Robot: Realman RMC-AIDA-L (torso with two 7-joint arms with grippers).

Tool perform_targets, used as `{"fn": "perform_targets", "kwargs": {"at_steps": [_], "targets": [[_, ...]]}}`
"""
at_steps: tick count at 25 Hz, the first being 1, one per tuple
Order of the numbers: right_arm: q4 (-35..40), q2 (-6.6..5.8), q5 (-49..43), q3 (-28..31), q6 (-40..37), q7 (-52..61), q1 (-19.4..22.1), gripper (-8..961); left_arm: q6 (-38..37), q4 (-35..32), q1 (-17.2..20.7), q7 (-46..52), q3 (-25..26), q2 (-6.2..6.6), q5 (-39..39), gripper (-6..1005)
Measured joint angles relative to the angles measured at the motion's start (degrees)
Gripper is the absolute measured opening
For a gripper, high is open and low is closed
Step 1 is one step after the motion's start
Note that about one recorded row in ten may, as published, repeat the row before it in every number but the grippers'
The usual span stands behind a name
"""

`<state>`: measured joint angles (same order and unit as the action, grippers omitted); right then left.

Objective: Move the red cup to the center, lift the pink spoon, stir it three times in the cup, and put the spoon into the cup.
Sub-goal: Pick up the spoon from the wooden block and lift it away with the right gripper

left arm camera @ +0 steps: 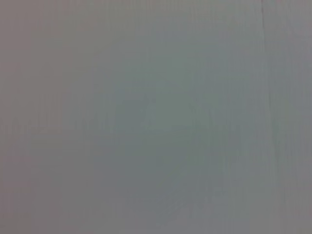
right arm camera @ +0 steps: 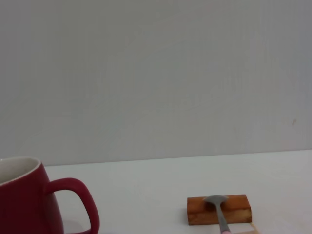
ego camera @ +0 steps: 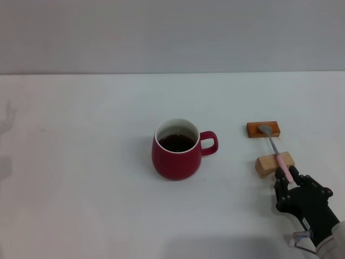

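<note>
Head view: a squat dark-red ceramic mug (ego camera: 176, 150) with a white inside and dark liquid stands mid-table, its loop handle toward the robot's right. To its right, the slim pink-handled metal spoon (ego camera: 276, 151) bridges a dark orange wooden block (ego camera: 263, 129), under its silver bowl, and a pale wooden block (ego camera: 275, 164) nearer the robot. The black right gripper (ego camera: 287, 181) sits at the pink handle's end; whether it grips cannot be told, and the left gripper is unseen.

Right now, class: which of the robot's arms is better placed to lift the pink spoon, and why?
The right. The right gripper is already at the handle end of the pink spoon, which bridges two wooden blocks. The left arm is nowhere in view.
</note>
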<state>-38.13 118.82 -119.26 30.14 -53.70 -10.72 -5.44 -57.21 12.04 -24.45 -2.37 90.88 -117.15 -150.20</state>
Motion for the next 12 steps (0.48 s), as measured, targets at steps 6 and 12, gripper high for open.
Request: {"fn": "perform_targets", "kwargs": {"at_steps": [6,12], "targets": [[-0.12,-0.05,-0.06,-0.07,0.00,0.00,0.01,226,-0.01,0.00,0.13,0.00,0.00,-0.01,0.00,846],[-0.20,-0.09,-0.06,0.00,-0.03,0.00,0.10,214,-0.09,0.00,0.27,0.00,0.00,-0.01,0.00,846]]}}
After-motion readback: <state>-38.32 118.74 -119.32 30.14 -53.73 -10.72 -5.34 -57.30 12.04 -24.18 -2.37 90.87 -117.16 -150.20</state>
